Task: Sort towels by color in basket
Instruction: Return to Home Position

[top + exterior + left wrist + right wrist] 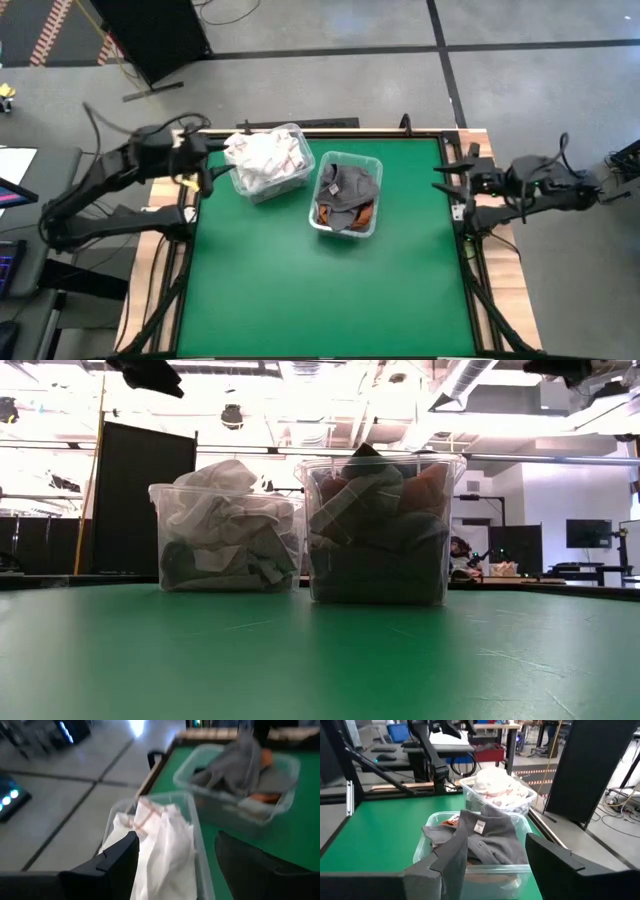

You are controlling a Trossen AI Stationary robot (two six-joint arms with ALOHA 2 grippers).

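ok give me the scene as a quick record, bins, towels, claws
left bin: clear, holds white towels, some with red checks
right bin: clear, holds grey towels over a rust orange towel
placement: bins side by side on the green table
left claw: open, empty, beside the left bin
right claw: open, empty, at the table's right edge
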